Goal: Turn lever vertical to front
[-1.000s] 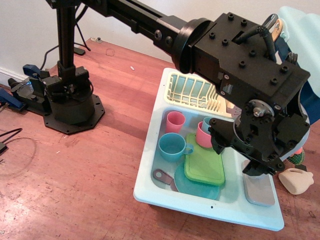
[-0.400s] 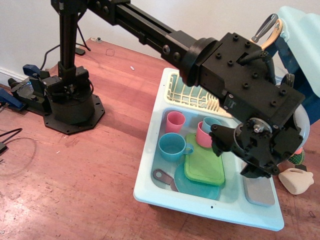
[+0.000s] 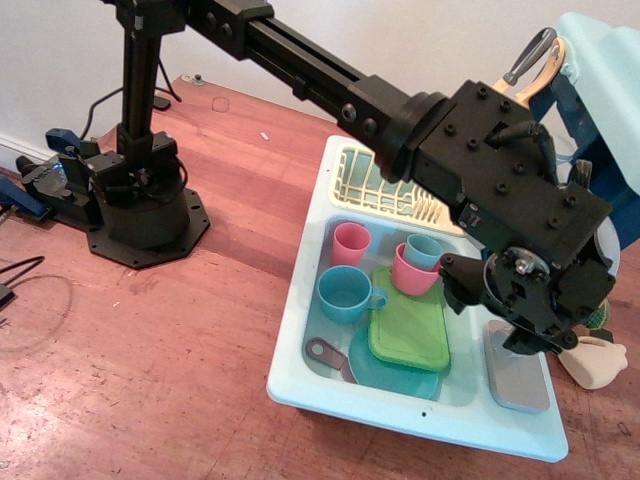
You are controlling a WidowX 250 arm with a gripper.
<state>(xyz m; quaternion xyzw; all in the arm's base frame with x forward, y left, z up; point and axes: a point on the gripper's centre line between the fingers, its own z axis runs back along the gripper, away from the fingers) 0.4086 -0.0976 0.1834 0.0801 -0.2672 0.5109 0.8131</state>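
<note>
since the earlier frames the arm head has swung right and a little down; the second pink cup [image 3: 413, 270] with a teal cup inside it, half covered before, now shows whole.

observation.image, the only view: my gripper [image 3: 530, 335] hangs over the right end of the pale blue sink [image 3: 300, 340], above the flat grey pad [image 3: 517, 380]. its fingers are lost in black housing, so i cannot tell how far open it is or whether it holds anything. the lever i cannot pick out with certainty; a pale curved edge [image 3: 603, 235] peeks past the right of the wrist and may be part of it, the rest hidden.

edges and room: basin crowded with a pink cup [image 3: 351, 243], a blue cup [image 3: 345, 291], a green tray [image 3: 409, 330] over a teal plate [image 3: 385, 377]. yellow rack [image 3: 375, 185] sits at the back edge. open wood table [image 3: 150, 350] lies to the left, up to the arm base [image 3: 135, 205].

cut off or unclear: a light blue panel [image 3: 605, 60] runs out of frame top right; a tan-handled tool [image 3: 535, 60] leans there; a beige object [image 3: 595, 362] sits just right of the sink.
</note>
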